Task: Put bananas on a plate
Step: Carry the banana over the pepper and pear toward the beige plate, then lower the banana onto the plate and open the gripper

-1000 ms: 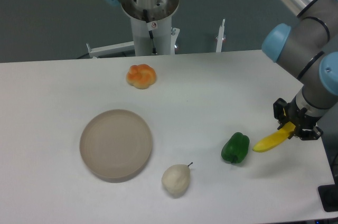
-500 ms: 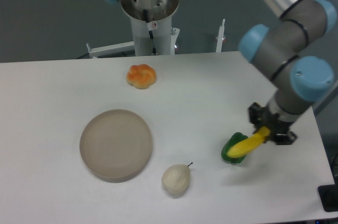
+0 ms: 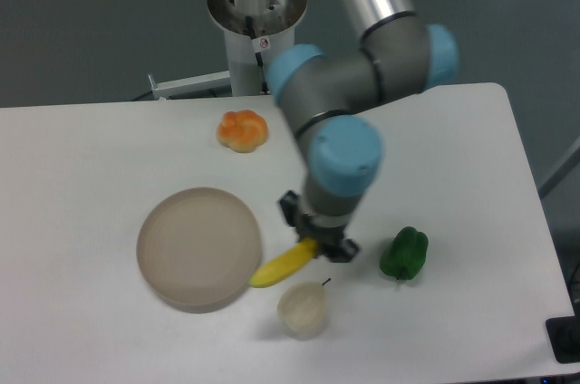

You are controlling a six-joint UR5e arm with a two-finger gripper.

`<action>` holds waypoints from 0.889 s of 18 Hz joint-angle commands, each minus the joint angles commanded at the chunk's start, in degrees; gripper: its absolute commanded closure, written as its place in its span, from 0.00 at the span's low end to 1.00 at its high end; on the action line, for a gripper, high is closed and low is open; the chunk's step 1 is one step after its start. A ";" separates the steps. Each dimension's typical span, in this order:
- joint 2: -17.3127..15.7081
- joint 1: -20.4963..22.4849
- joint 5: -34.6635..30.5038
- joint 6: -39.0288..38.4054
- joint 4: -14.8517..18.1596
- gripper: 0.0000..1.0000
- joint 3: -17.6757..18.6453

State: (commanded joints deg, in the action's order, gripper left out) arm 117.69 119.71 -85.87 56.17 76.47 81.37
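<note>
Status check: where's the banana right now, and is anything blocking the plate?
Claw shut on banana, carried above table. Banana tip near plate edge, not down. Plate bare; pear just below.

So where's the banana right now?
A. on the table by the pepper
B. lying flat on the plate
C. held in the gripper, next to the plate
C: the gripper is shut on the banana, whose tip reaches the plate rim.

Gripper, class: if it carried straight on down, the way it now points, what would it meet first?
Probably the bare white table. The gripper points down, shut on the banana, between the plate and the pale pear; depth from one view is uncertain.
</note>
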 joint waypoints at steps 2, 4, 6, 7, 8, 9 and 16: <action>-1.23 -0.27 1.57 -2.80 -0.09 1.00 3.16; -2.37 -1.32 2.81 -5.45 -0.26 1.00 5.28; -2.73 -1.59 3.78 -7.12 -1.31 1.00 5.55; -2.29 -2.02 4.48 -8.61 -2.10 1.00 5.55; -1.33 -2.37 4.48 -10.63 -3.94 1.00 5.47; -0.63 -2.90 4.48 -12.21 -5.52 1.00 5.55; 4.57 -4.84 4.13 -13.81 -9.23 0.93 5.55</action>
State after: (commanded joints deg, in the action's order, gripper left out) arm 122.26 114.87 -81.74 42.37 67.24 86.92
